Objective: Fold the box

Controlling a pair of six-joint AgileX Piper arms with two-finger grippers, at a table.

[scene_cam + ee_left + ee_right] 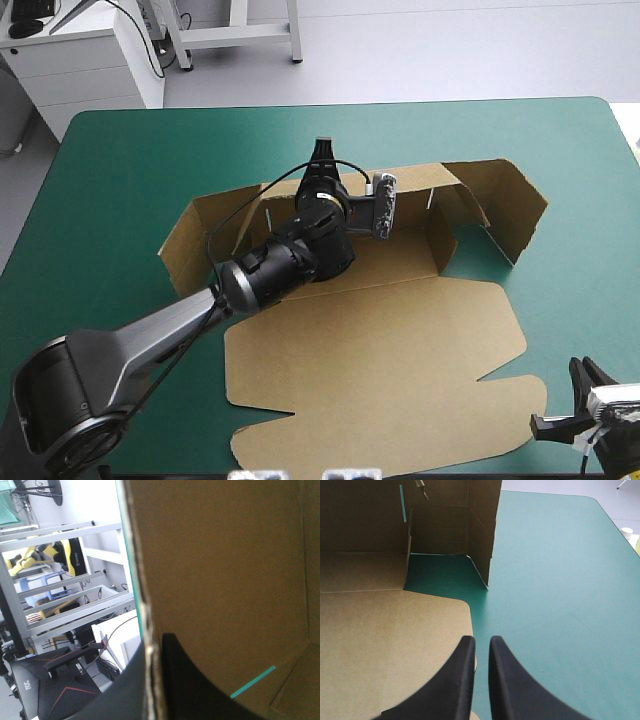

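Gripping the far wall (232,215) of the brown box (380,350), the left hand (320,150) has its black fingers (200,685) all but closed on the board, one on either side of the wall's free edge, about midway along its length. That wall stands upright across the middle of the counter (130,160), and a thin slit in it shows teal-green. At its right end the side flaps (505,205) are raised too, angled round a patch of bare teal-green cover. Nearer the robot, the base and the broad lid panel (400,400) lie flat, the lid's rounded tabs reaching toward the counter's near edge. The right hand (481,642) hangs well apart from the left, low at the near right corner of the lid panel, its two fingers drawn nearly together with only a narrow gap and nothing between them, their tips over the lid's right edge where board meets cover.
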